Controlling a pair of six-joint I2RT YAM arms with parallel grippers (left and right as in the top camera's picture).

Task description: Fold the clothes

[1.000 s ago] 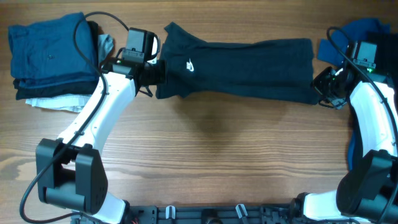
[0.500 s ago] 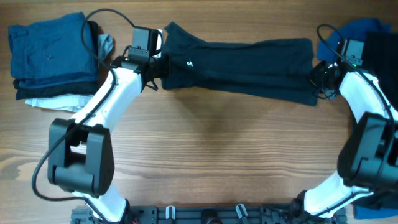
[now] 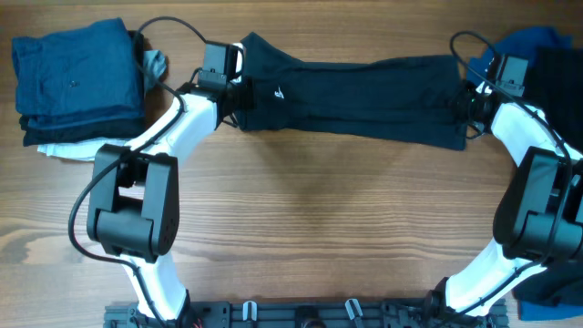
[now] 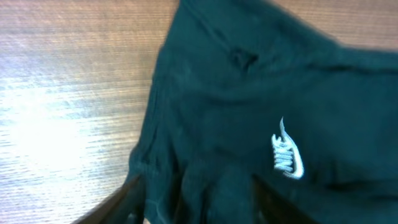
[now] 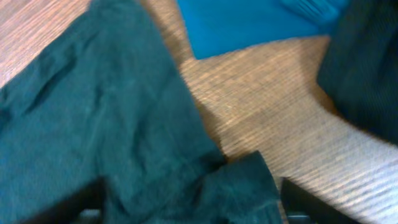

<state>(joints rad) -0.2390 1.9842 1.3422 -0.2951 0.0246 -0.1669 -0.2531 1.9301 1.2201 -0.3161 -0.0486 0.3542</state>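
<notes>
Overhead view: a near-black navy short-sleeved cloth shirt (image 3: 355, 91) lies drawn out into a long, narrow band across the far side of the wood-grain surface (image 3: 319, 219), with a robot arm at each end. The left claw (image 3: 239, 95) sits at the end that carries a small white logo (image 3: 278, 92). In the left wrist view its fingers stand partly apart, with a bunch of dark cloth lying loose between them rather than pinched. The right claw (image 3: 466, 107) is at the opposite end, spread wide, and the right wrist view shows a crumpled corner of the shirt resting between its fingers, not clamped.

A neat stack of folded garments, mid blue over dark and white (image 3: 73, 82), waits at the far left. A bright blue cloth (image 3: 537, 41) and another dark garment (image 3: 560, 87) lie at the far right.

The band appears laid down, and the step in hand looks like letting go cleanly before the next fold. Both claws should lift straight up and clear of the cloth so that no hem snags and pulls the band askew. The right corner needs the most care because it is rumpled. For the fold that follows, each claw should take every layer at the edge, and the two should travel level and together.
</notes>
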